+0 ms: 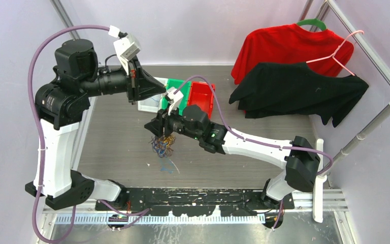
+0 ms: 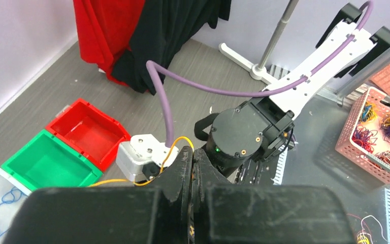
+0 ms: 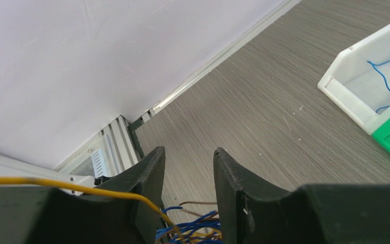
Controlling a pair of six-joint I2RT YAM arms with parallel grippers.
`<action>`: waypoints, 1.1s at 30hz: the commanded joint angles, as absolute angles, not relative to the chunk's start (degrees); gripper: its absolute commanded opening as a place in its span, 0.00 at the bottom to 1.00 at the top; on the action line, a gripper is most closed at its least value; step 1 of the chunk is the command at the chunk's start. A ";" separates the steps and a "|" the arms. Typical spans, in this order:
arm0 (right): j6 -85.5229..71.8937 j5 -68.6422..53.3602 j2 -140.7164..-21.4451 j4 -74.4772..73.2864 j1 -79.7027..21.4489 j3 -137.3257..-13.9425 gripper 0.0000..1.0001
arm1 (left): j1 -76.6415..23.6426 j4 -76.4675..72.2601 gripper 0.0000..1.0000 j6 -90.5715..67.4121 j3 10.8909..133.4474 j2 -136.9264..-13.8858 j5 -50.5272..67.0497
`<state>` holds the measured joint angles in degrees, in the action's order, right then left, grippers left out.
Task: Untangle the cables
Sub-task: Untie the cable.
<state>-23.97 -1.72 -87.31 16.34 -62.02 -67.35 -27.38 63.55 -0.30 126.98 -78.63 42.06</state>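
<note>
robot lab: two bolted arms (image 1: pixel 56 147) inside a pale-walled cell (image 1: pixel 193 30).

Three bins: one white bin (image 3: pixel 355 86), one green bin (image 2: pixel 45 162), one red bin (image 2: pixel 89 129). Two shirts, a red shirt (image 1: pixel 284 43) and a black shirt (image 1: pixel 294 89). Two hangers, a green hanger (image 1: pixel 312 23) and a pink hanger (image 1: pixel 335 56). Two pink baskets (image 2: pixel 353 119). One clump of cables (image 1: pixel 162 145), apparently in three colours, its strands too tangled to count.

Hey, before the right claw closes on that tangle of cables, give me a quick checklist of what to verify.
1. Grip: left claw shut on the yellow cable: ok.
2. Separation: yellow cable free of the tangle: not ok, it runs into it.
3. Position: right claw open, above the tangle: ok.
4. Selection: only one strand between its fingers: cannot tell.
</note>
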 commanded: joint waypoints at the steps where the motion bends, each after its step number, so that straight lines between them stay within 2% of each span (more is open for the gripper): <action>1: -23.00 0.12 -87.67 17.38 -61.70 -68.19 0.44 | -27.69 58.53 0.00 -2.72 130.19 -77.36 43.23; 9: -20.92 5.84 -87.92 17.35 -61.69 -62.97 0.44 | -27.69 59.13 0.00 -4.78 138.66 -78.13 42.70; 15: -17.69 11.71 -86.19 13.71 -61.57 -59.39 0.49 | -27.69 55.73 0.00 -6.08 142.05 -77.62 37.96; 23: -16.88 15.04 -86.37 13.62 -61.26 -53.27 0.62 | -27.69 47.65 0.00 -3.60 137.86 -73.31 26.11; 29: -17.24 15.56 -86.12 12.82 -61.26 -50.38 0.67 | -27.70 37.81 0.00 -1.53 134.94 -69.56 17.11; 33: -17.19 15.90 -85.64 12.28 -61.26 -48.71 0.68 | -27.69 29.19 0.00 -0.84 127.81 -65.32 12.02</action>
<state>-18.09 14.06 -87.61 14.00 -61.49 -50.28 -27.40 47.03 -2.48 131.55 -70.57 19.90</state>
